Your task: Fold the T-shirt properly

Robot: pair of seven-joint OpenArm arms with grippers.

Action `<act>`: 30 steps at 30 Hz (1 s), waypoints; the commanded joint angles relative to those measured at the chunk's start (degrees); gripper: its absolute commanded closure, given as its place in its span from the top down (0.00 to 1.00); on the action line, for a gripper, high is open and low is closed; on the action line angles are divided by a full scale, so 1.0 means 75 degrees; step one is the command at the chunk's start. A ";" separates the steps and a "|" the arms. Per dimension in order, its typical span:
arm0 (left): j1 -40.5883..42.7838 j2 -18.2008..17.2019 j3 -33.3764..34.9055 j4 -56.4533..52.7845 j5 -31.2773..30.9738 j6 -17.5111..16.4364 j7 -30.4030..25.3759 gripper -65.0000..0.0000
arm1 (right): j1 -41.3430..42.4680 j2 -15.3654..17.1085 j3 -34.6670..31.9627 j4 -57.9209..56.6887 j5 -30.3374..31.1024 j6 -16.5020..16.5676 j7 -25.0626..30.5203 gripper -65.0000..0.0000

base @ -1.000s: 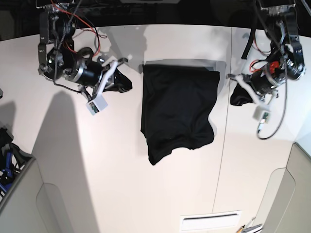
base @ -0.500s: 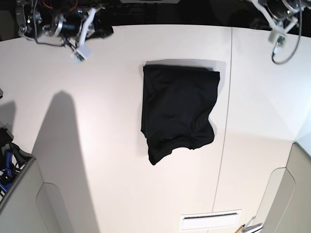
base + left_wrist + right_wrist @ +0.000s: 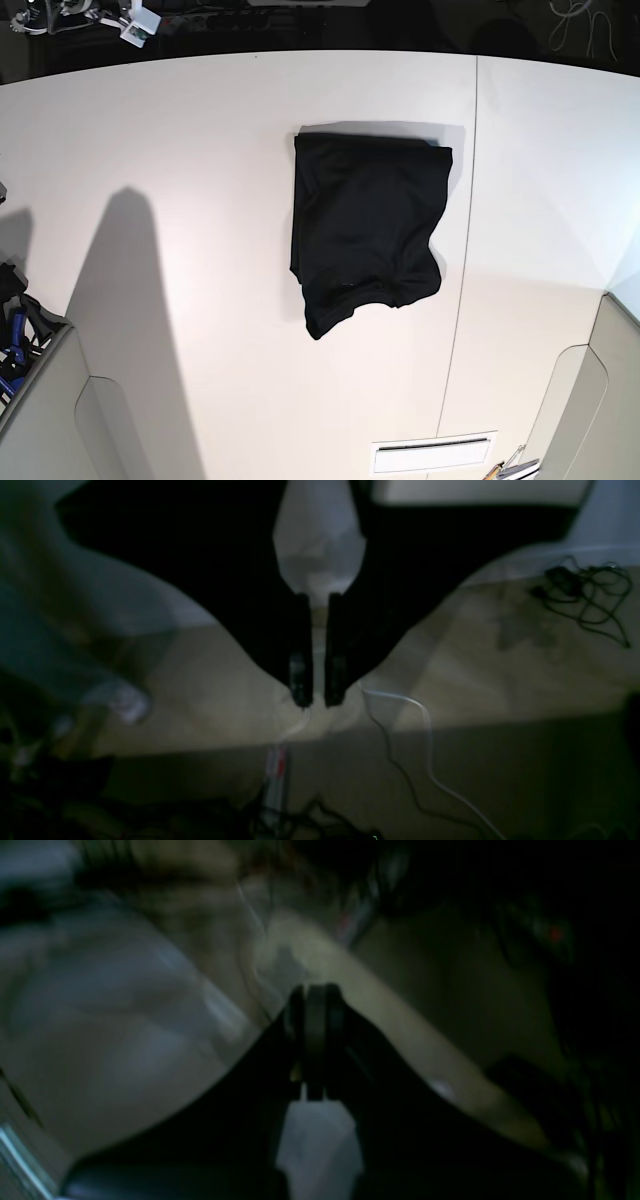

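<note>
The black T-shirt (image 3: 365,225) lies folded into a rough rectangle in the middle of the white table (image 3: 200,150), its lower edge rumpled and uneven. Neither gripper is near it. Both arms are pulled back beyond the table's far edge; only a small white part of the right arm (image 3: 135,25) shows at the top left of the base view. In the left wrist view my left gripper (image 3: 319,697) hangs over the floor, its fingers nearly touching with nothing between them. My right gripper (image 3: 315,992) is shut and empty in its dark, blurred view.
A seam (image 3: 468,200) runs down the table to the right of the shirt. Grey panels stand at the lower left (image 3: 60,420) and lower right (image 3: 600,400). A white cable (image 3: 420,710) and a black cable tangle (image 3: 585,590) lie on the floor.
Both arms have drawn back from beside the shirt to beyond the table's far edge, almost out of the base view. The shirt has not moved.
</note>
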 commanded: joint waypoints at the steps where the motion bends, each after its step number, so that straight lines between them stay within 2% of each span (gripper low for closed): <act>1: 0.0154 -0.0254 0.0067 -0.0277 0.0061 -0.0093 -0.0326 0.08 | -0.0187 0.0181 0.0047 0.0026 0.0111 0.0047 -0.0015 0.00; 6: 0.0073 -0.1419 0.1376 -0.2425 0.0227 0.0117 -0.1816 0.08 | -0.0941 0.0221 -0.0041 -0.0781 0.0111 0.0050 0.0329 0.00; 10: -0.0560 -0.1830 0.2524 -0.3631 0.0341 0.0455 -0.1993 0.08 | -0.1014 0.0224 -0.0481 -0.1894 -0.0201 0.0050 0.0685 0.00; 15: -0.1329 -0.1853 0.3847 -0.4182 0.0562 0.1113 -0.2011 0.08 | -0.1014 0.0224 -0.1186 -0.3346 -0.1244 0.0050 0.1174 0.00; 17: -0.1629 -0.1853 0.4441 -0.4275 0.0565 0.1448 -0.2072 0.08 | -0.0892 0.0224 -0.1469 -0.3934 -0.1428 0.0050 0.1288 0.00; 24: -0.2629 -0.1699 0.6175 -0.5065 0.1239 0.2384 -0.2798 0.08 | 0.0417 0.0131 -0.2451 -0.6027 -0.1973 0.0044 0.1571 0.00; 30: -0.3858 -0.1256 0.7012 -0.6741 0.1250 0.2393 -0.2623 0.08 | 0.1865 -0.0452 -0.2806 -0.7528 -0.2046 -0.0015 0.1568 0.00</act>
